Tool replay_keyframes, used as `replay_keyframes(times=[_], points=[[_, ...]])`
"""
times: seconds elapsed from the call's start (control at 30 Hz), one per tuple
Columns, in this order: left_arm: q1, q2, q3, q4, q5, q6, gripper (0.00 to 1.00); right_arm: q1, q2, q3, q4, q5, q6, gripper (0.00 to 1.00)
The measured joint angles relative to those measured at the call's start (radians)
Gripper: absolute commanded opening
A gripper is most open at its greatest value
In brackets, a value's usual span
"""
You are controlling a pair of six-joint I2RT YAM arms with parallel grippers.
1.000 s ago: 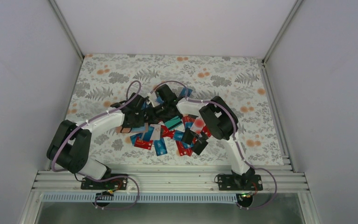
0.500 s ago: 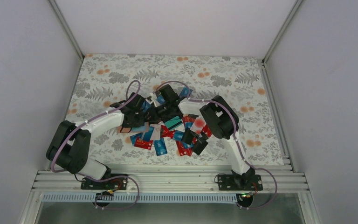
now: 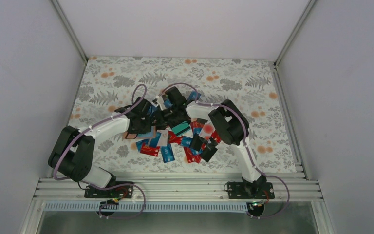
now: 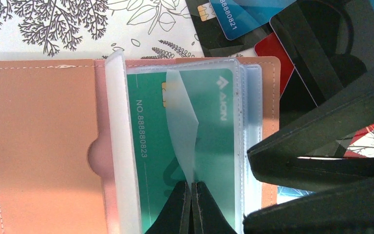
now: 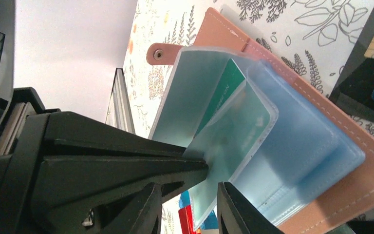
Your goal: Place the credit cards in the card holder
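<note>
The tan-brown card holder (image 4: 39,146) lies open on the floral cloth, its clear plastic sleeves fanned out. A teal card (image 4: 214,146) sits in one sleeve. My left gripper (image 4: 191,187) is shut on the edge of a clear sleeve flap (image 4: 182,122) and holds it up. My right gripper (image 5: 190,197) is open, its fingers either side of the lower edge of the sleeve with the teal card (image 5: 233,126), right beside the left fingers. Loose credit cards (image 3: 168,146) in red, blue, black and teal lie heaped near the arms. In the top view both grippers meet over the holder, left (image 3: 148,116) and right (image 3: 168,113).
Blue (image 4: 233,14), red (image 4: 272,53) and black (image 4: 316,44) cards lie just beyond the holder. The holder's snap tab (image 5: 158,53) points to the left. Grey walls and aluminium rails (image 3: 175,185) bound the table.
Almost nothing. The right gripper has edged slightly toward the far side; the left gripper keeps its hold on the sleeve.
</note>
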Motion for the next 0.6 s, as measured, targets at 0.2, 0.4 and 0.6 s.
replay_keyframes(times=[0.2, 0.4, 0.6], points=[[0.000, -0.003, 0.000, 0.001, 0.000, 0.000, 0.02, 0.000, 0.011, 0.009, -0.002, 0.006, 0.000, 0.31], [0.000, -0.004, 0.000, 0.001, 0.000, 0.000, 0.02, 0.000, 0.011, 0.009, -0.004, 0.023, -0.001, 0.31], [0.000, -0.004, 0.000, 0.001, 0.002, 0.000, 0.02, 0.000, 0.027, 0.010, 0.000, 0.023, 0.006, 0.31]])
